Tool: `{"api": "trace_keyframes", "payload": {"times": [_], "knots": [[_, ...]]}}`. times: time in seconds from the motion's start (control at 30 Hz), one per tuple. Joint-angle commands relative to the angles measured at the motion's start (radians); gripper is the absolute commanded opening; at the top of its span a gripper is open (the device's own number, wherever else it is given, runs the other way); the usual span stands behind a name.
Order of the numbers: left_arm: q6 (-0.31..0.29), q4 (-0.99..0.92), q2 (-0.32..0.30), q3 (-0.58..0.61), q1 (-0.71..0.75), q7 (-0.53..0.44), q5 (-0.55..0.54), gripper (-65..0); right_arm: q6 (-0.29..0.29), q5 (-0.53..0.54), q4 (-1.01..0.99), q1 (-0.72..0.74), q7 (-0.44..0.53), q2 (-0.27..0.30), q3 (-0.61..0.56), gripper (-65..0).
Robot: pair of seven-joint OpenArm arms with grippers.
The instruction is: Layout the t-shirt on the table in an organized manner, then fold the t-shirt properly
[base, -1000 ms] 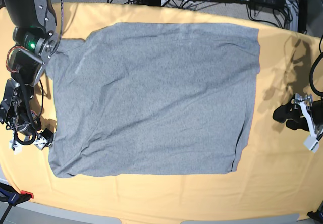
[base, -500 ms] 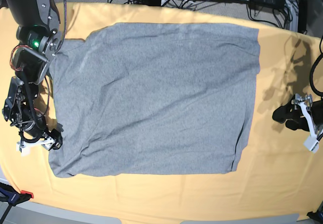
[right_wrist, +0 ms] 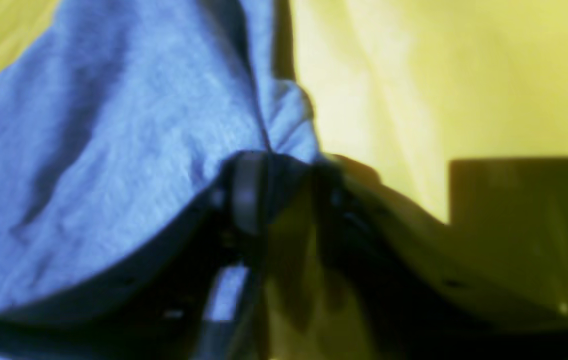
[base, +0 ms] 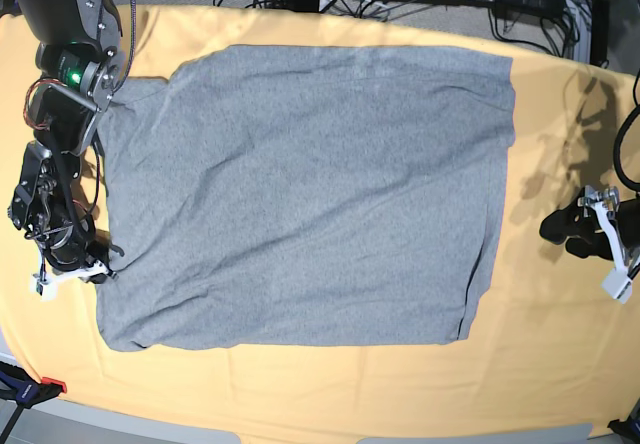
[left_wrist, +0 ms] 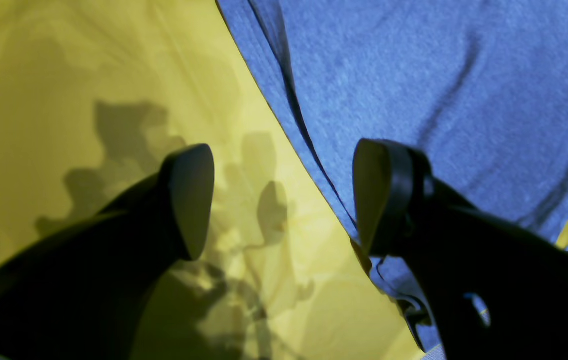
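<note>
The t-shirt lies spread and mostly flat across the middle of the counter, plain grey side up, with a few shallow creases. At the left of the base frame the right tool sits at the shirt's edge; in the right wrist view its pads are drawn near together around a small bunched ridge of cloth, though blur leaves it unclear whether the fabric is truly gripped. At the right of the frame the left tool hangs part open above the bare counter, just beside the shirt's edge without touching it. The step in hand looks like seizing an edge for the fold. To do it well, the right tool should catch both layers, lift only slightly, and the left tool should take a matching hold so the edge travels straight and the creases do not deepen
</note>
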Motion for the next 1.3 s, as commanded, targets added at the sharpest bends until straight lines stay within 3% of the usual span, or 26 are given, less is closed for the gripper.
{"api": "trace_keyframes", "payload": {"times": [0.0, 0.03, 0.1, 0.13, 0.23, 0.3, 0.43, 0.5, 0.63, 0.77, 1.1, 1.2, 1.27], "knots": [[-0.004, 0.011, -0.026, -0.016, -0.025, -0.012, -0.02, -20.7, 0.022, 0.021, 0.013, 0.032, 0.005, 0.016, 0.002, -35.7], [-0.004, 0.011, -0.026, -0.016, -0.025, -0.012, -0.02, -20.7, 0.043, 0.031, 0.013, 0.032, 0.005, 0.016, 0.002, -31.7], [-0.004, 0.011, -0.026, -0.016, -0.025, -0.012, -0.02, -20.7, 0.045, 0.039, 0.013, 0.032, 0.005, 0.018, 0.002, -30.8], [-0.004, 0.011, -0.026, -0.016, -0.025, -0.012, -0.02, -20.7, 0.006, 0.029, 0.013, 0.032, 0.016, 0.018, 0.002, -31.7], [-0.003, 0.011, -0.026, -0.016, -0.025, -0.012, -0.02, -20.7, -0.194, -0.047, 0.013, 0.032, 0.055, 0.018, 0.002, -39.5], [-0.004, 0.011, -0.026, -0.016, -0.025, -0.012, -0.02, -20.7, -0.23, -0.078, 0.013, 0.032, 0.065, 0.019, 0.002, -40.5], [-0.003, 0.011, -0.026, -0.017, -0.025, -0.012, -0.02, -20.7, -0.249, -0.09, 0.013, 0.032, 0.064, 0.019, 0.002, -40.4], [-0.003, 0.011, -0.026, -0.016, -0.025, -0.012, -0.02, -20.7, -0.236, -0.08, 0.013, 0.032, 0.063, 0.019, 0.002, -40.4], [-0.003, 0.011, -0.026, -0.016, -0.025, -0.012, -0.02, -20.7, -0.126, 0.003, 0.013, 0.031, 0.052, 0.011, 0.002, -39.6], [-0.003, 0.011, -0.026, -0.016, -0.025, -0.012, -0.02, -20.7, -0.084, 0.016, 0.013, 0.031, 0.053, -0.01, 0.002, -36.2], [-0.003, 0.011, -0.026, -0.016, -0.025, -0.012, -0.019, -20.7, 0.021, 0.137, 0.013, 0.031, 0.041, -0.029, 0.002, -35.7], [-0.003, 0.011, -0.026, -0.016, -0.025, -0.011, -0.019, -20.7, 0.062, 0.174, 0.013, 0.031, 0.022, -0.029, 0.002, -29.7], [-0.003, 0.011, -0.026, -0.016, -0.025, -0.012, -0.019, -20.7, 0.056, 0.166, 0.013, 0.032, 0.028, -0.029, 0.002, -29.4]]}}
